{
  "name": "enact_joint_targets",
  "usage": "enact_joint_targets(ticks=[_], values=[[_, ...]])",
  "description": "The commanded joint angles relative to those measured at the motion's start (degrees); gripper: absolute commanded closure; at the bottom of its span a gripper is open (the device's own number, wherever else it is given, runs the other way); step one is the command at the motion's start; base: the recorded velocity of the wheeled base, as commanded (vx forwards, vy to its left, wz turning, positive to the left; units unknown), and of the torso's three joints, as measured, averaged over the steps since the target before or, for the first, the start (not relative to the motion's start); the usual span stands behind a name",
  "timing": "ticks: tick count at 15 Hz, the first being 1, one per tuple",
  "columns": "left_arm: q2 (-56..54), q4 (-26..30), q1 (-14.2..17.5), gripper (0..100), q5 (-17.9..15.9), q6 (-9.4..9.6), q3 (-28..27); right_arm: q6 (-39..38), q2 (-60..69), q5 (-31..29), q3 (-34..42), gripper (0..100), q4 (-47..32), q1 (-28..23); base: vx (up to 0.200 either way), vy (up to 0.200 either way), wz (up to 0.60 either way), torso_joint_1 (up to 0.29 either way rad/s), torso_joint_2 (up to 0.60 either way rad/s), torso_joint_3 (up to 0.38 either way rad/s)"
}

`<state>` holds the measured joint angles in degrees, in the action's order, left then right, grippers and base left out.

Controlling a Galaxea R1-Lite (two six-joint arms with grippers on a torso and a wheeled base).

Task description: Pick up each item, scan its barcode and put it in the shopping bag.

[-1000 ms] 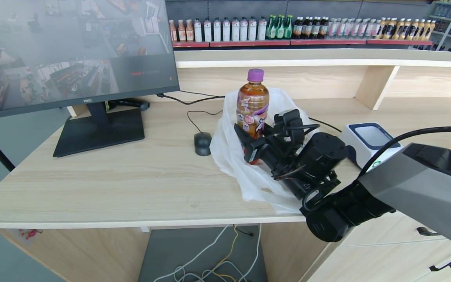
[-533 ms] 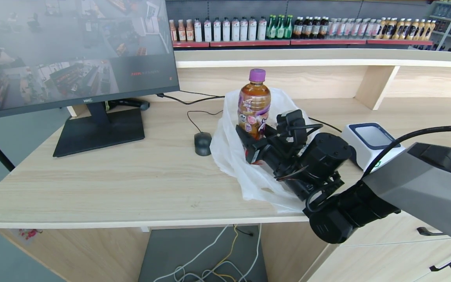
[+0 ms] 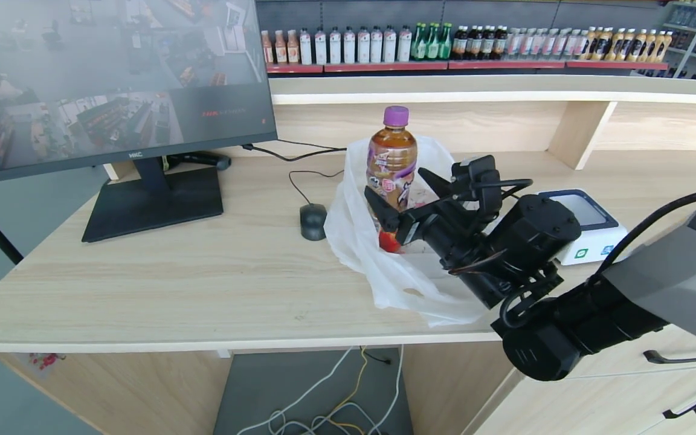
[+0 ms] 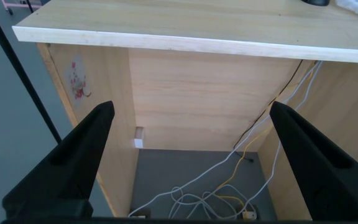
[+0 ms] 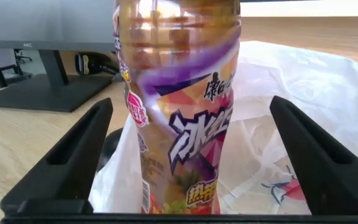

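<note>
Standing bottle point(image 3: 391, 160): is sitting upright inside bag point(image 3: 360, 241), mid-table point(image 3: 203, 278), toward the back edge.
Right gripper point(image 3: 393, 182): is gaping wide, fingers flanking bottle's lower half, gripping nothing; can't tell if touching.
Left gripper point(image 4: 191, 109): is held up in front of table's front edge, fingers spread wide, holding nothing.
Scanner point(image 3: 596, 235): is sitting near bag, toward table's right edge.
Mouse point(image 3: 313, 220): is lying just beside bag, on its other side.
</note>
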<state>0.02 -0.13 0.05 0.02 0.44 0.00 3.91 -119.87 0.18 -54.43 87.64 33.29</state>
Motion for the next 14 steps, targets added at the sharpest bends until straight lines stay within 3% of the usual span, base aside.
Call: enact_joint_targets(ticks=[1, 8, 14], values=[[0.0, 0.0, 0.0, 0, 0.1, 0.0, 0.0, 0.1, 6.8, -0.1, 4.5, 0, 0.2, 0.0, 0.0, 0.0, 0.0, 0.0, 0.0, 0.0], [0.0, 0.0, 0.0, 0, 0.0, 0.0, 0.0, 0.3, 21.6, -0.1, 20.8, 0, 2.2, 0.3, 0.0, 0.0, 0.0, 0.0, 0.0, 0.0], [0.0, 0.0, 0.0, 0, 0.1, 0.0, 0.0, 0.4, 26.2, -0.1, 26.2, 0, 2.4, -0.8, 0.0, 0.0, 0.0, 0.0, 0.0, 0.0]])
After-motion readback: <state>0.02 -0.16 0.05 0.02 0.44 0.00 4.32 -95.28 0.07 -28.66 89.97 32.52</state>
